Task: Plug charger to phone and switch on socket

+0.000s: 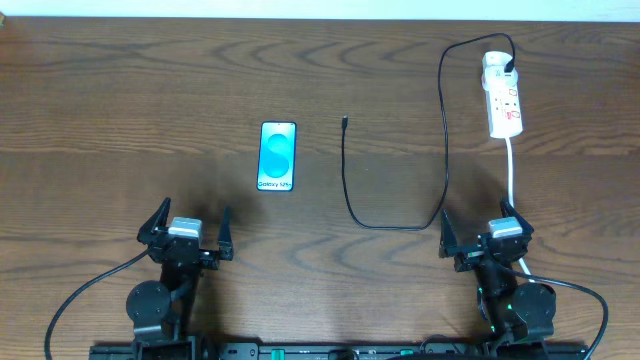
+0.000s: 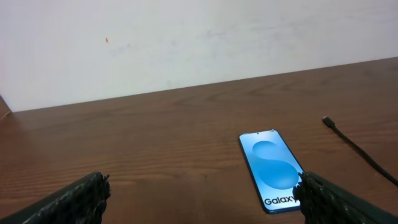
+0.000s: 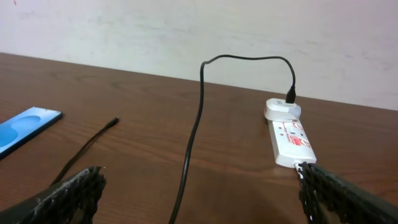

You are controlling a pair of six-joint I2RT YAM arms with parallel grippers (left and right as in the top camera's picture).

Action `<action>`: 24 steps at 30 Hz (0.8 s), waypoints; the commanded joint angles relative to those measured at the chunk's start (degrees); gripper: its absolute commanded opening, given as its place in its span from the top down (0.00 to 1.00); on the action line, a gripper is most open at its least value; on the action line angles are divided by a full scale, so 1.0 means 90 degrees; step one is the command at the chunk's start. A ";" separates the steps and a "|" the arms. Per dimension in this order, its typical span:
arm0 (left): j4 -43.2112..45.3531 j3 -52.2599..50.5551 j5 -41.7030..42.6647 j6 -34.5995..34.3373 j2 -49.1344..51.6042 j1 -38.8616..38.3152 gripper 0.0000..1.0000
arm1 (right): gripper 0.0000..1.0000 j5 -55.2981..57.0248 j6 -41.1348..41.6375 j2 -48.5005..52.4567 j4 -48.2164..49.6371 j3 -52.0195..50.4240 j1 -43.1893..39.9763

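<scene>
The phone (image 1: 277, 156) lies flat, screen up, left of the table's middle; it also shows in the left wrist view (image 2: 272, 168) and the right wrist view (image 3: 25, 127). The charger cable (image 1: 444, 150) runs from its plug in the socket (image 1: 503, 100) down, loops, and ends in a free connector tip (image 1: 343, 122) right of the phone. The cable (image 3: 193, 130) and socket (image 3: 290, 138) show in the right wrist view, the tip in the left wrist view (image 2: 326, 120). My left gripper (image 1: 187, 235) is open and empty, near of the phone. My right gripper (image 1: 487, 238) is open and empty, near the cable loop.
The socket's thick white cord (image 1: 513, 175) runs down toward the right arm. A pale wall (image 2: 186, 43) stands behind the table's far edge. The robots' black cables (image 1: 80, 295) trail at the near edge.
</scene>
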 commanded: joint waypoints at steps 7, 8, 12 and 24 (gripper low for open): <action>0.0000 -0.0080 0.0010 0.0056 0.0007 -0.0019 0.02 | 0.01 0.0080 0.0070 -0.0015 0.0044 -0.0010 0.0051; 0.0000 -0.0073 0.0010 0.0049 0.0007 -0.0019 0.02 | 0.01 0.0080 0.0070 -0.0015 0.0044 -0.0010 0.0051; 0.0000 -0.0046 0.0007 -0.0015 0.0070 -0.0019 0.02 | 0.01 0.0078 0.0068 -0.0015 0.0041 -0.0010 0.0051; 0.0005 0.0750 0.0010 -0.0010 0.1020 -0.0019 0.02 | 0.01 0.0078 -0.0109 -0.0015 0.0078 -0.0010 0.0051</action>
